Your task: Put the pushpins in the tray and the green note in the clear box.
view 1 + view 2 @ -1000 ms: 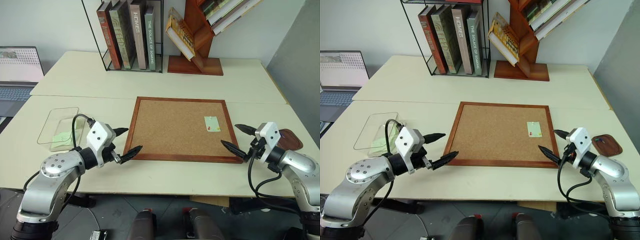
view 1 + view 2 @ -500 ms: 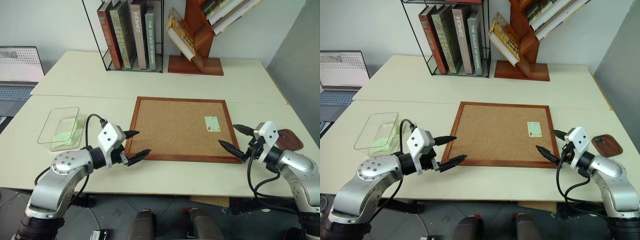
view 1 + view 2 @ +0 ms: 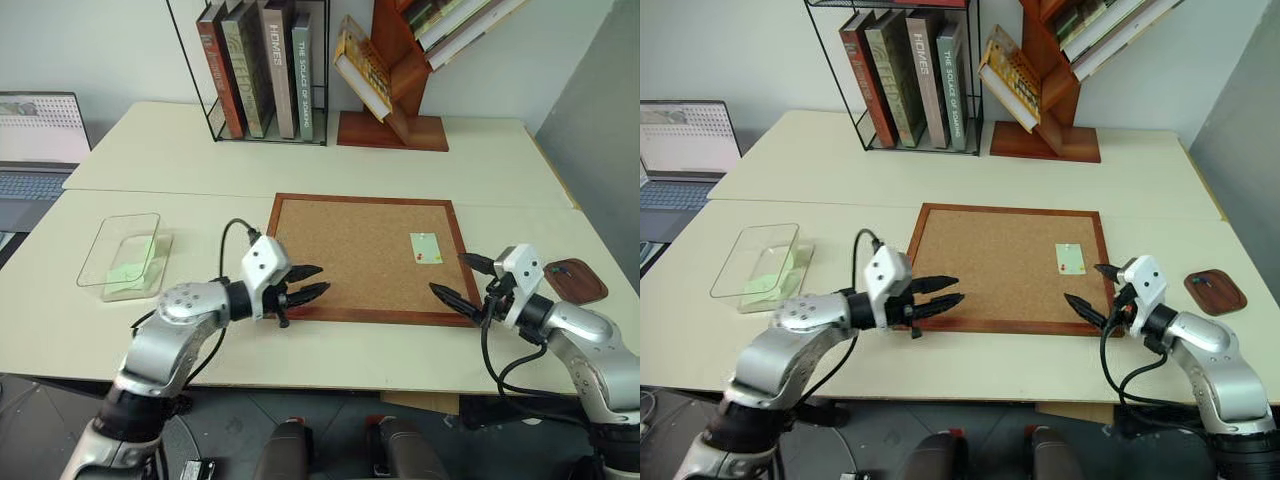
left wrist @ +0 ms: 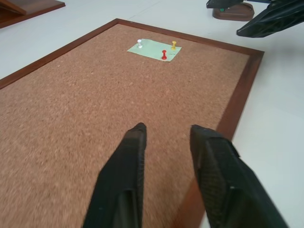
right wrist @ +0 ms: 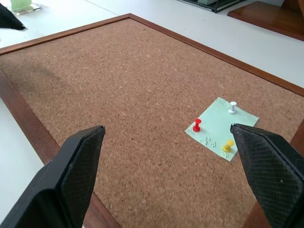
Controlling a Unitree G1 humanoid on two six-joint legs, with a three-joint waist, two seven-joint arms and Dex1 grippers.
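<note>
On the corkboard point(image 3: 363, 255), near its right edge, the green note point(image 3: 425, 248) is seen pinned flat by three pushpins point(image 5: 196, 125): a red one, a white one point(image 5: 232, 107) and a yellow one point(image 5: 227, 145). A second pale green slip point(image 3: 125, 272) is already lying in the clear box point(image 3: 121, 254), which is placed on the table point(image 3: 200, 160) well to the left of the board. The tray point(image 3: 575, 280) is set on the table just right of the board, and something small is resting in it that cannot be made out.

The step in hand is judged to be the removal of the pins, none of which has yet been pulled from this note. The right gripper point(image 3: 461, 279) is held at the board's near right corner, close to the note, with its jaws spread wide and nothing between them. The left gripper point(image 3: 312, 282) is poised over the board's near left edge, its jaws drawn close together but with a gap left, and nothing is grasped.

For the next move, the right jaws would need to be brought over a single pin head and closed on it alone, so that the paper is not torn or dragged. Each pin would then have to be lifted straight out and carried to the tray before the note is freed.
</note>
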